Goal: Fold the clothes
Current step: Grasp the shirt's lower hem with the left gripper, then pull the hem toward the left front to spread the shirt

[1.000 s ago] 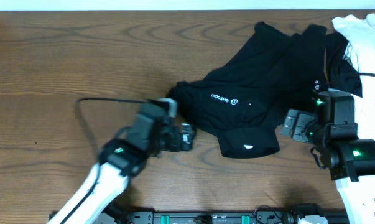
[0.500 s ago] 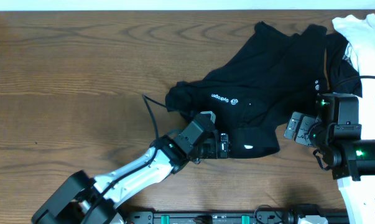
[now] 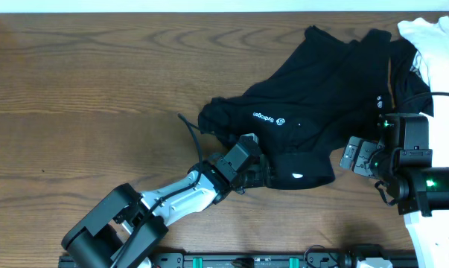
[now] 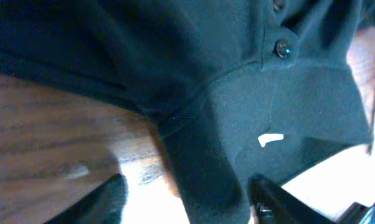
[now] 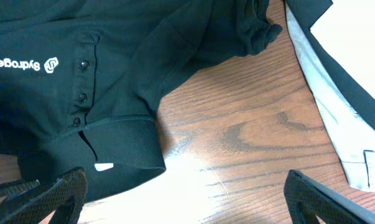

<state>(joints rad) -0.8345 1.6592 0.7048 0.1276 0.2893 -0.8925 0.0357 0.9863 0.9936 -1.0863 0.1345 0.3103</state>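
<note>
A black shirt [image 3: 306, 97] lies crumpled right of centre, white chest logo [image 3: 267, 117] up, its ribbed collar [image 3: 302, 170] pointing toward the front edge. My left gripper [image 3: 265, 173] sits low at the collar's left end. In the left wrist view the left gripper [image 4: 187, 200] straddles a fold of the black collar [image 4: 206, 174], and its jaws stand apart with bare wood showing beside the cloth. My right gripper [image 3: 356, 156] hovers open over wood just right of the collar. In its own view the right gripper [image 5: 187, 193] has nothing between its fingers.
A white shirt [image 3: 436, 45] lies bunched at the back right corner, partly under the black one. A second small white logo [image 3: 378, 99] shows on black cloth near the right arm. The left arm's cable [image 3: 194, 138] loops over the wood left of the shirt.
My left arm has swung right from the shirt's left side to the collar, and its jaws have narrowed around the fold. The right gripper has barely shifted.
</note>
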